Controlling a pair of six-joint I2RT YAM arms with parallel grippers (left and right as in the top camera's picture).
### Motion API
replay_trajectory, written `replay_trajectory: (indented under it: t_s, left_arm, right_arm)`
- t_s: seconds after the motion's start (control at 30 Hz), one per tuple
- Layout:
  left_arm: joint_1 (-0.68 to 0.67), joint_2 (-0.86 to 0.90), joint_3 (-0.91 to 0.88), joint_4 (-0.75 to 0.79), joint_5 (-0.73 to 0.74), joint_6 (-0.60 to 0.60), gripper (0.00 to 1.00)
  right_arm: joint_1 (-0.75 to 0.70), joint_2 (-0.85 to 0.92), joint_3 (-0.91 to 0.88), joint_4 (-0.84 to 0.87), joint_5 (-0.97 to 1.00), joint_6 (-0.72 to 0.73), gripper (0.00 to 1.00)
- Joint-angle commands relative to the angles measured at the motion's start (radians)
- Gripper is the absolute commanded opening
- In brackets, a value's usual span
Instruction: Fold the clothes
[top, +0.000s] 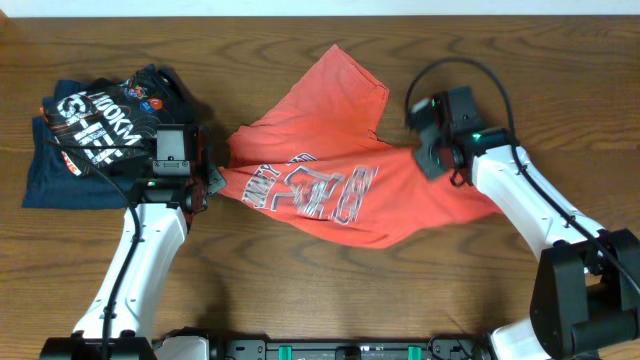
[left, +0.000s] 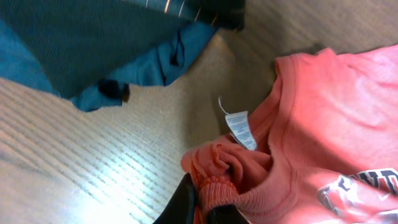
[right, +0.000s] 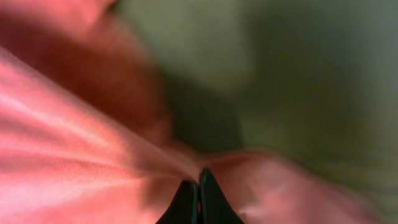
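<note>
Left jaws pinch a bunched edge of the coral shirt (top: 330, 130); right jaws closed on its opposite side. Shirt lies rumpled mid-desk (top: 330, 290), print up, between both arms. Dark garments (top: 80, 150) piled just left.

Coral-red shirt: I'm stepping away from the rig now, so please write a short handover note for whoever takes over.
Left gripper: shut on a bunched edge of the coral-red shirt, near its white label.
Right gripper: shut on the shirt's fabric at the opposite side.
Shirt: lying print-up and rumpled on the table between the two arms, one corner pointing toward the far edge. The pile of dark garments sits to its left, apart from it.
Done: both sides gripped.
Left: flatten the shirt and make every fold; none shows yet.
</note>
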Motion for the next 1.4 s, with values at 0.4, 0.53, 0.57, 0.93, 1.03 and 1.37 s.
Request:
replay_trajectory:
  t_s: [0.4,0.53,0.57,0.93,1.03,1.37]
  left_arm:
    - [0.003,0.004,0.019,-0.006,-0.02,0.013,0.06]
    - [0.003,0.004,0.019,-0.006,-0.019,0.013,0.06]
    - [0.003,0.004,0.019,-0.006,-0.019,0.013,0.06]
    - [0.003,0.004,0.019,-0.01,-0.019,0.013,0.06]
    - [0.003,0.004,0.019,-0.01,-0.019,0.013,0.06]
    - [0.003,0.004,0.019,-0.01,-0.019,0.013,0.06]
  right_arm:
    - [-0.024,0.028,0.117,-0.069,0.014,0.226,0.57]
    - [-0.015,0.029,0.116,-0.234,-0.097,0.225,0.56]
    - [-0.015,0.029,0.115,-0.269,-0.129,0.226,0.54]
    - [-0.003,0.035,-0.069,-0.086,-0.235,0.317,0.5]
    - [-0.002,0.049,-0.121,-0.005,-0.236,0.355,0.5]
    - [0.03,0.179,-0.148,0.167,-0.254,0.364,0.5]
